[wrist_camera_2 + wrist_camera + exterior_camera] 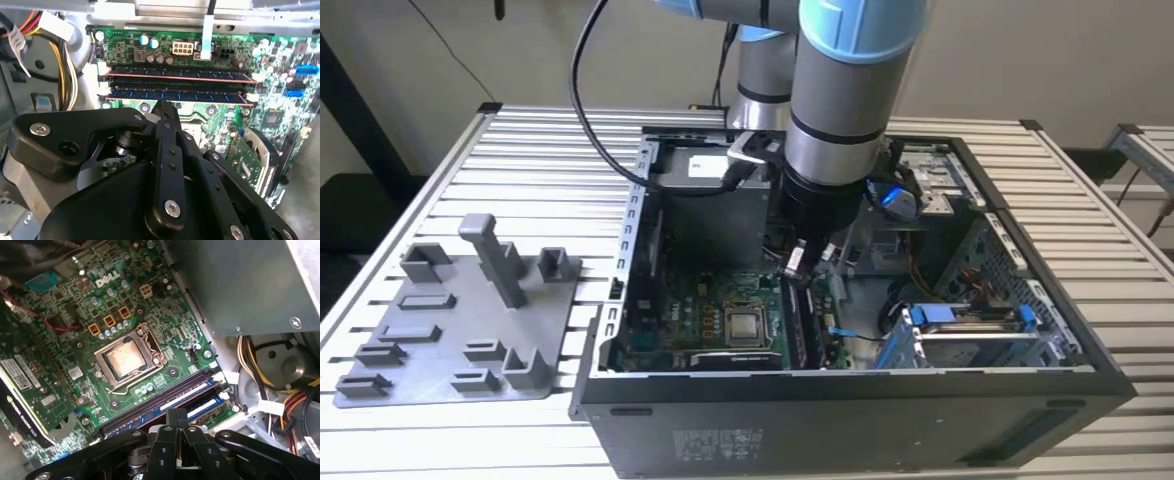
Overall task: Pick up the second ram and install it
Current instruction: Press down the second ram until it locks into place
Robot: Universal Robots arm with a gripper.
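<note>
Jaws (165,107) pinched together, empty, above seated second ram (177,94), yellow cables (67,75) beside.

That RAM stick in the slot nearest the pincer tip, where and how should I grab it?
Probably take the second ram by its top long edge near the middle, pinching the two flat faces from straight above. It stands on edge in its slot, white latches cap both ends, and another stick sits close alongside, leaving only the top free.
</note>
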